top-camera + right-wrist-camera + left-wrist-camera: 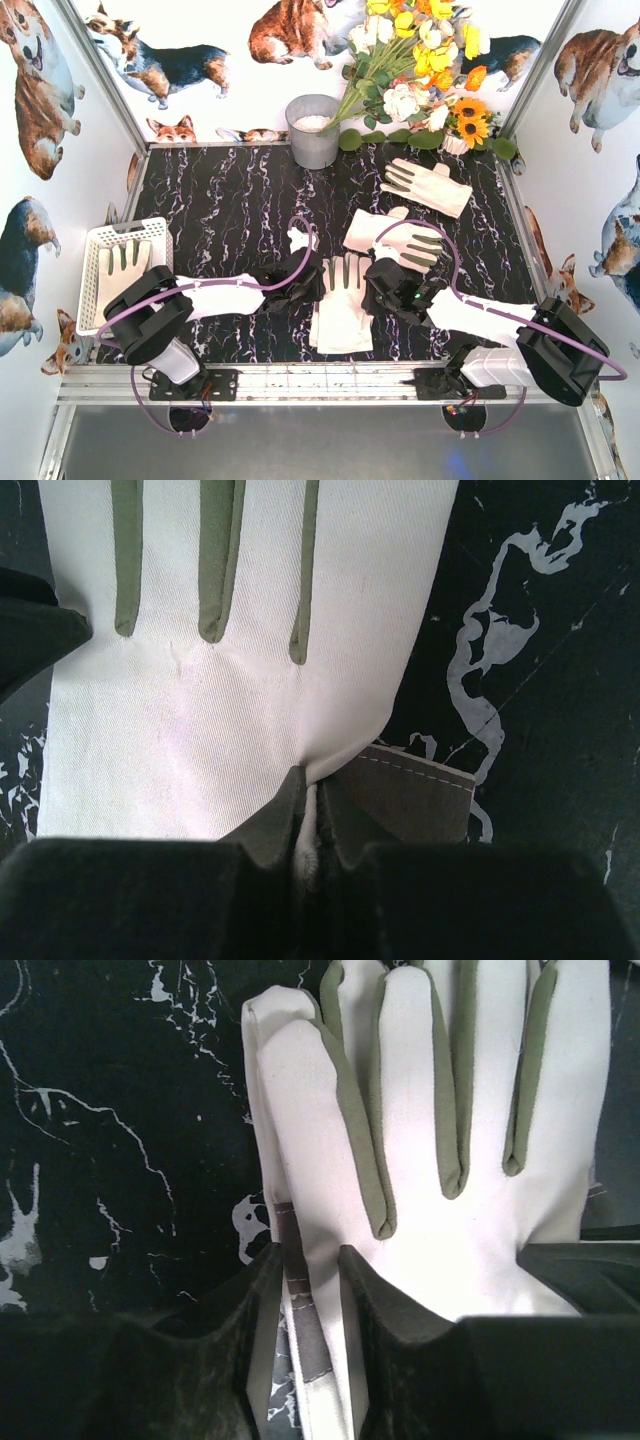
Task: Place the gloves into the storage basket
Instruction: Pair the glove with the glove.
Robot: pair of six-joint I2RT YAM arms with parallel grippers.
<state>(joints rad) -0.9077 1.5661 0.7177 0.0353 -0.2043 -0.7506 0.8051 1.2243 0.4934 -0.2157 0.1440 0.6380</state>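
- My left gripper sits at the middle glove's left edge, fingers slightly apart astride the hem.
- My right gripper pinches its right edge, fingers pressed together on the fabric.
- That glove lies flat on the black marble table.
- The white storage basket, far left, holds one basket glove.
- A nearer spare glove and a far spare glove lie behind.

The cream-white fabric work gloves carry grey-olive strips along the fingers and a grey-olive patch by the thumb, against a black marble-patterned desk veined in white. The small rectangular plastic basket with slotted lattice sides is white, the round metal bucket is grey, and the bunch of flowers mixes yellow, white and orange blooms with green leaves. White wall panels are printed with tan-and-white corgis, and purple cables loop over the black-and-white robot arms.
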